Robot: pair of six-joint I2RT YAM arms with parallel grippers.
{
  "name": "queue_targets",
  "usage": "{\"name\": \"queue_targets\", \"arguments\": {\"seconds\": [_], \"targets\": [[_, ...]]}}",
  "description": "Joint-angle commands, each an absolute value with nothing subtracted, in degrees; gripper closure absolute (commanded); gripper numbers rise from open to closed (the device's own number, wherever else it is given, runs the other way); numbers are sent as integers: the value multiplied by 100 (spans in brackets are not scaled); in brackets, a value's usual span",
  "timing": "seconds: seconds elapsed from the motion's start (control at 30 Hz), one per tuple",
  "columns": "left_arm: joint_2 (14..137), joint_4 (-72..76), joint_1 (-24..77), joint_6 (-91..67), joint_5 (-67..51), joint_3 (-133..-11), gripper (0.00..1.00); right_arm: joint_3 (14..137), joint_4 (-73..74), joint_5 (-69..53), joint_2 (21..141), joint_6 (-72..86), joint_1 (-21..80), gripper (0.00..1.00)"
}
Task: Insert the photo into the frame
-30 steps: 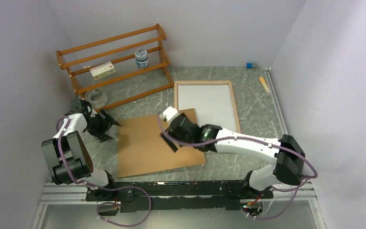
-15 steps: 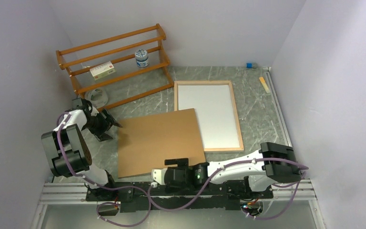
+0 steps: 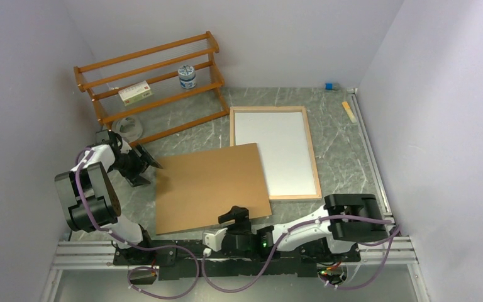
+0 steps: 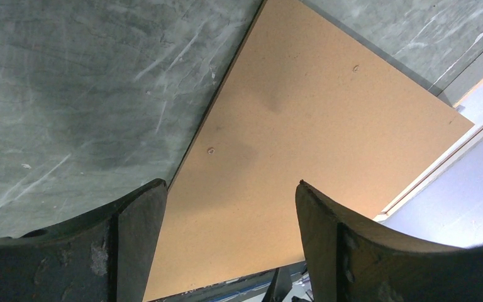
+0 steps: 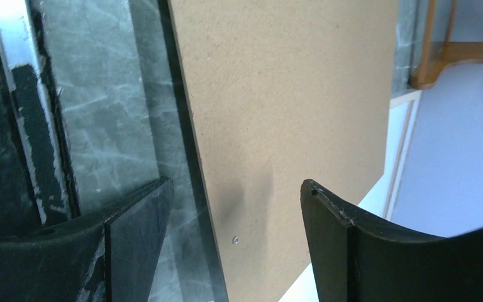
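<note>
Since no photo shows in any view, count the loading as still ahead of you. The frame [image 3: 312, 154] lies flat at 1 o'clock on the counter [image 3: 346, 163], long axis 12 to 6, with the board [image 3: 210, 189] overlapping its 9 o'clock rim. Your left end effector [image 4: 226, 201] and right end effector [image 5: 236, 189] gape, empty.

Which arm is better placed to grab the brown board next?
Right, probably. Its open fingers straddle the near edge of the brown board. The left hand is open too, at the board's left edge.
</note>
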State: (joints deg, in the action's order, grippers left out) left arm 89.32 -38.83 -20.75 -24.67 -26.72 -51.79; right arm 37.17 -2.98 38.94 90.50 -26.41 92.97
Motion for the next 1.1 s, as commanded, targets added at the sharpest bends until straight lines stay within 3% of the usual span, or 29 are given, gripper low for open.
{"name": "queue_targets", "arguments": {"seconds": [0.0, 0.3, 0.57, 0.67, 0.77, 1.07], "targets": [[9014, -3812, -2067, -2361, -2859, -5155, 21, 3549, -1326, 4230, 9471, -2948, 9429, 21], [9122, -3775, -2065, -2380, -2953, -5172, 21, 3253, -2846, 4718, 10330, -3612, 9676, 25], [9099, -3735, -2067, -2438, -3024, -5193, 22, 3213, -2894, 4830, 10302, -3684, 9784, 68], [9035, -3755, -2066, -2513, -2975, -5224, 22, 3372, -2530, 4887, 10228, -3437, 9800, 88], [8953, -3824, -2065, -2600, -2906, -5307, 21, 3408, -2554, 5036, 10192, -3447, 9800, 99], [8194, -4482, -2070, -3006, -2637, -6291, 21, 3350, -3172, 5675, 9659, -4346, 9726, 100]]}}
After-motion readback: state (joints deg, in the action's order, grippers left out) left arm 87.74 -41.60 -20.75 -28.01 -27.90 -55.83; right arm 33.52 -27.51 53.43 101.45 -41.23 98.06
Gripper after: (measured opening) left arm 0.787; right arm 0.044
